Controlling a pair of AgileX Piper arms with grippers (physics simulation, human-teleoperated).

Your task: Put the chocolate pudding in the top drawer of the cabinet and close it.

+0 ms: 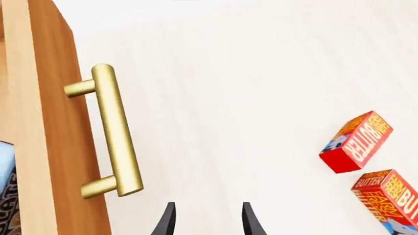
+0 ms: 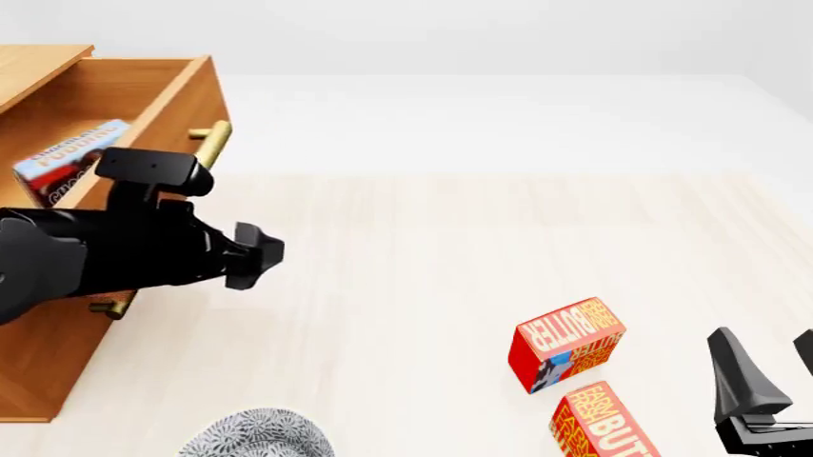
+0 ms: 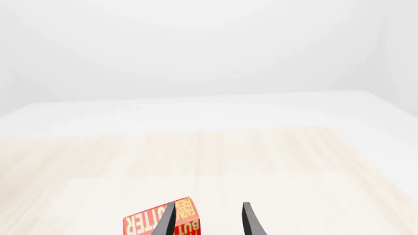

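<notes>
The chocolate pudding [image 2: 70, 162] already lies inside the open top drawer [image 2: 152, 105] of the cabinet [image 2: 38, 362], at about ten o'clock in the front view. What remains is the closing. The drawer front looks stiff and probably slides easily; its brass bar handle [image 1: 116, 129] is smooth, so pushing flat on the wooden face beside it seems safest. The left tool [image 1: 207, 220] is released, empty, near the handle; the right tool [image 3: 207, 220] is likewise spread, holding nothing.
</notes>
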